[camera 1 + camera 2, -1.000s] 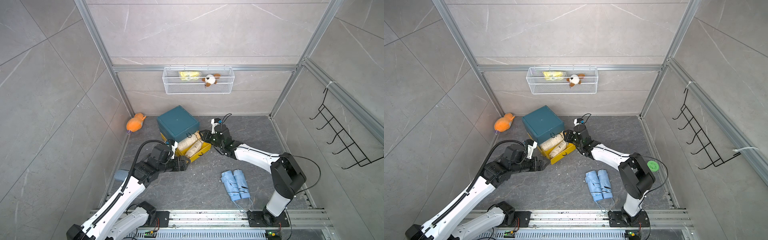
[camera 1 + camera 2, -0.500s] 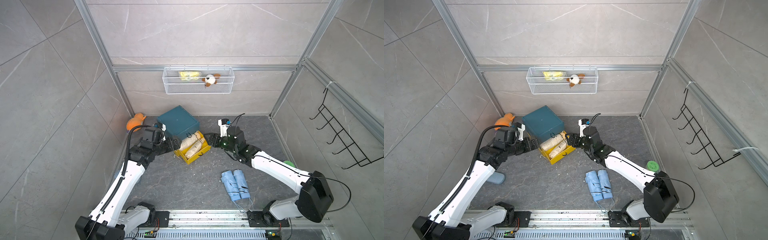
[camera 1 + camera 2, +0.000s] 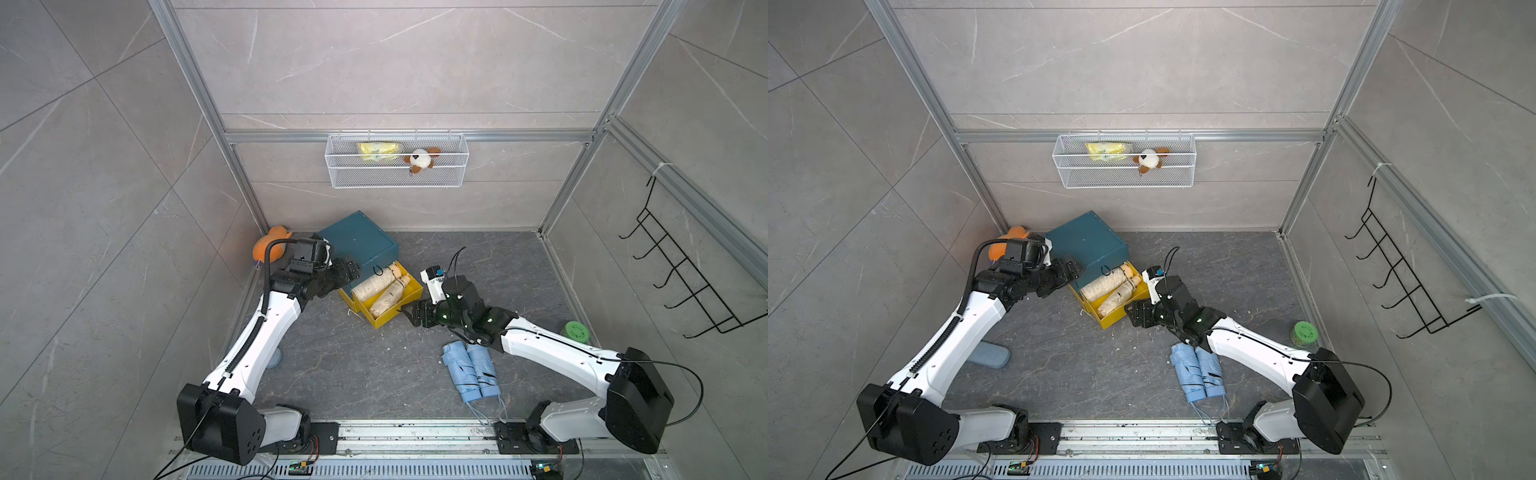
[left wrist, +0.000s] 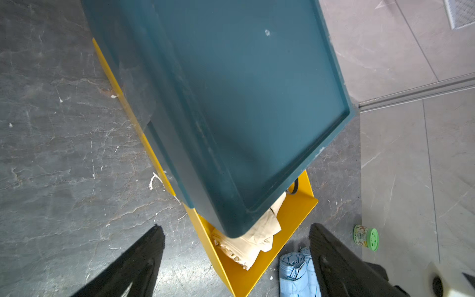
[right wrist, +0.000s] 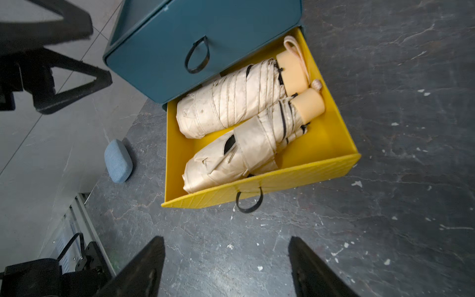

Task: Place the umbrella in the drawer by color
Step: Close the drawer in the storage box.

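The right tool [image 3: 409, 312], its jaws apart and holding nothing, stands just in front of the open yellow drawer [image 5: 282, 177], where two beige umbrellas [image 5: 231, 102] lie side by side. The two blue umbrellas [image 3: 469, 370] are not ahead of this tool but behind it, on the worktop [image 3: 353, 374] just beside its forearm. Their long axis runs roughly from the drawers toward the arm bases. The left tool [image 3: 351, 269], also apart and empty, is at the side of the teal cabinet [image 3: 361, 241], well apart from them. So I judge the right arm is nearer; it must turn back and set its jaws across the bundles. The teal drawer [image 5: 154, 59] is closed.
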Tool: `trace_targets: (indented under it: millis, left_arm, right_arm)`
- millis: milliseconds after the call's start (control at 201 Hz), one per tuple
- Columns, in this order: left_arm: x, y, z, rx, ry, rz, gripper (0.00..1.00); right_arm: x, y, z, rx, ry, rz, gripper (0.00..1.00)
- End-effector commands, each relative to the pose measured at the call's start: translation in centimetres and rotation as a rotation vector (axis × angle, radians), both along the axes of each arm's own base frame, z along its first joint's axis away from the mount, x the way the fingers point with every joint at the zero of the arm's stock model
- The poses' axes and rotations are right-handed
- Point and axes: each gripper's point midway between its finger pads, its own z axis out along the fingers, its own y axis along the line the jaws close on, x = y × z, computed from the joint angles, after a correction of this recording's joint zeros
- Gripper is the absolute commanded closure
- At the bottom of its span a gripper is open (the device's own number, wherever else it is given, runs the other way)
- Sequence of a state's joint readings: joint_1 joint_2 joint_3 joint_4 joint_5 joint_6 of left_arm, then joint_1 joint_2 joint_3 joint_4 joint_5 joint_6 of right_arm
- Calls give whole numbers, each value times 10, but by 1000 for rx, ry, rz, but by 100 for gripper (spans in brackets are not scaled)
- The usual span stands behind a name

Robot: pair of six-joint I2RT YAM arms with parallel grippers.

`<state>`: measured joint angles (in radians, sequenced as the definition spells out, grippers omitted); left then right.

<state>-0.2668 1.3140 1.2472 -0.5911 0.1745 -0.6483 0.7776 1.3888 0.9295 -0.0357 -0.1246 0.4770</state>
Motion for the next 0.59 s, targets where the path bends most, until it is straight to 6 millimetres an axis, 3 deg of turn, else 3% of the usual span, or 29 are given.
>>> trace_targets:
  millis: [0,299,587]
  left_arm:
    - [18,6,21,-19,-60,58,9]
    - [41,31,12,15,-47,165,9]
    - [58,26,-14,21,7,152,11]
  right_arm:
    - [-8,5,-12,-24,3,33,22]
    - [-12,20,-30,-34,29,61,21]
    - [3,30,-49,-46,35,32,23]
